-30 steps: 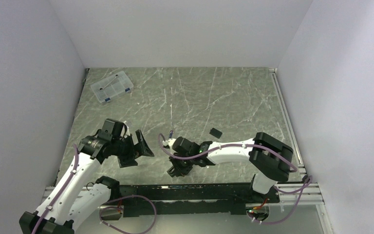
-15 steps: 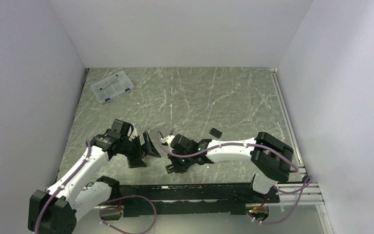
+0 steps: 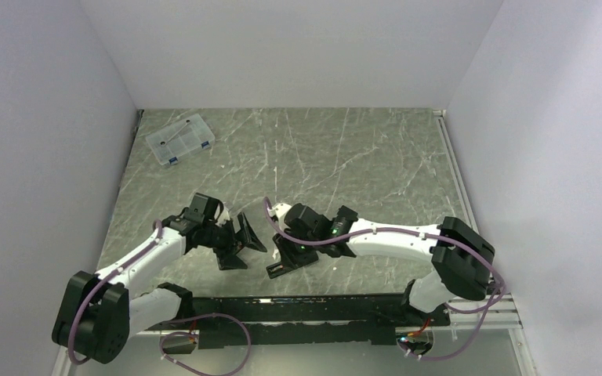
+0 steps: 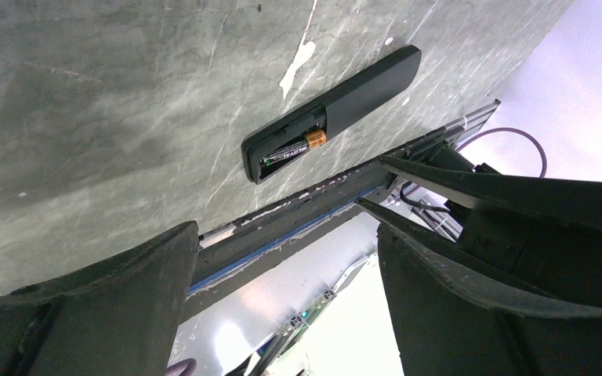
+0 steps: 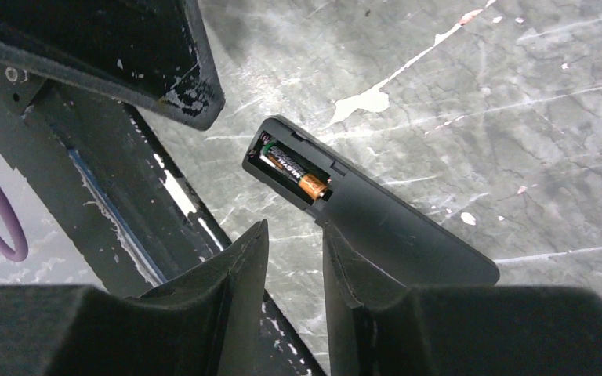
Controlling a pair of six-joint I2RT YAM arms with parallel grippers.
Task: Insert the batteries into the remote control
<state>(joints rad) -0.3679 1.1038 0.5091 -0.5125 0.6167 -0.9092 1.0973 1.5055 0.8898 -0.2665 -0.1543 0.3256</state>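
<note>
Right wrist: remote control [image 5: 392, 227] at the table's [image 5: 517, 117] near edge, battery [image 5: 298, 174] seated; right gripper [image 5: 294, 227] slightly parted, left gripper [image 4: 286, 231] wide, both empty.

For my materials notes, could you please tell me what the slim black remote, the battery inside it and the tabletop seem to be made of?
Slim black remote control: probably matte plastic, given its dull even sheen. Dark battery with orange end: likely metal under a glossy printed wrap. Grey-green veined table: looks like marble, possibly a printed laminate.
</note>
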